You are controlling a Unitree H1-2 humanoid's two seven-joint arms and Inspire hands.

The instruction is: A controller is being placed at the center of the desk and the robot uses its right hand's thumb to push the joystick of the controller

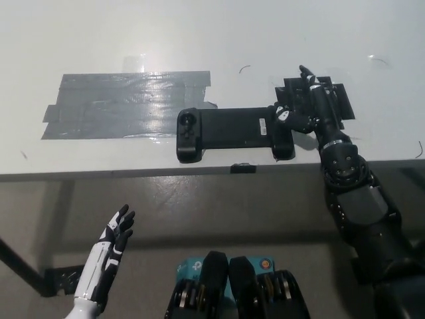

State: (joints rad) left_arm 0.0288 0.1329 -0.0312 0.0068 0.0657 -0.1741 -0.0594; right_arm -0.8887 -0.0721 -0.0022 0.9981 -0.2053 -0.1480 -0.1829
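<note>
A long black controller (234, 131) lies flat near the front edge of the white desk (199, 33), with a round joystick (186, 122) on its left end. My black right hand (307, 106) rests over the controller's right end, fingers apart and pointing away, its thumb (284, 115) lying on top of that end. It grips nothing. My white left hand (109, 249) hangs open below the desk edge at the lower left.
A wide patch of grey tape (126, 103) covers the desk left of the controller. A dark taped patch (332, 96) lies under my right hand. A small black tab (243, 168) sits on the desk's front edge.
</note>
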